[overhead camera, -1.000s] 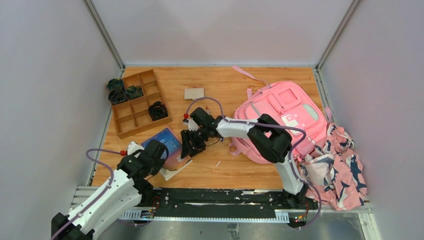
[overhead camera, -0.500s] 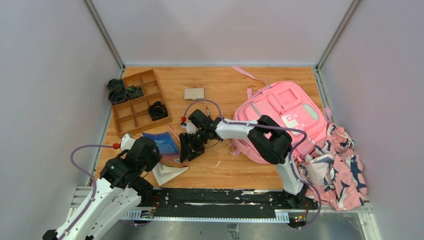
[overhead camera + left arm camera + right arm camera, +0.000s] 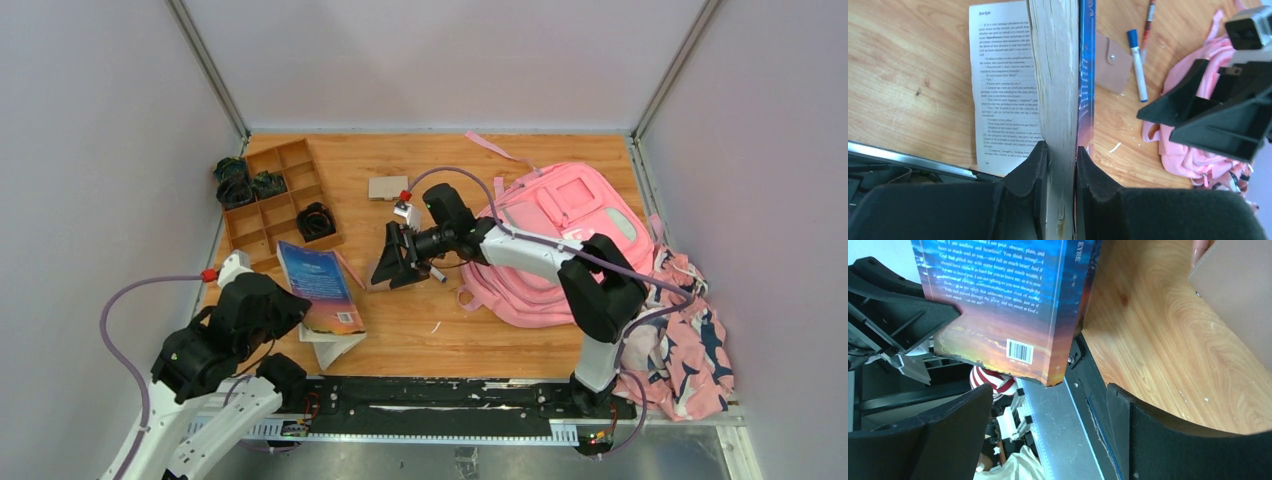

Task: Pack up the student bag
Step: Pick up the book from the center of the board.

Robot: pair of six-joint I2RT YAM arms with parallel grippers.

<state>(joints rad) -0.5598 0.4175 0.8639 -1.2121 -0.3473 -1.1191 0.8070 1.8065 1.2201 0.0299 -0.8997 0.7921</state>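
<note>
The pink student bag [image 3: 572, 228] lies at the right of the table, and a corner of it [image 3: 1184, 152] shows in the left wrist view. My left gripper [image 3: 1062, 150] is shut on the long open edge of a thick paperback book [image 3: 1058, 85], gripping the page block and blue back cover. The book [image 3: 318, 285] is raised on edge. One printed leaf [image 3: 1000, 85] hangs open to the left. My right gripper [image 3: 396, 262] hovers open between book and bag, holding nothing. The right wrist view has the book's barcode cover [image 3: 1008, 305] ahead of the open right gripper [image 3: 1048, 440].
A wooden divider tray [image 3: 262, 214] with black items sits far left. A brown card [image 3: 388, 187] lies behind the right gripper. A blue-capped marker [image 3: 1137, 65], a red pen [image 3: 1150, 15] and a brown snap pouch [image 3: 1110, 62] lie near the bag. Patterned cloth [image 3: 680, 340] is heaped at the right.
The right gripper opened wide and drew back from the book toward the bag. The left arm rose, tipping the book up on edge.
</note>
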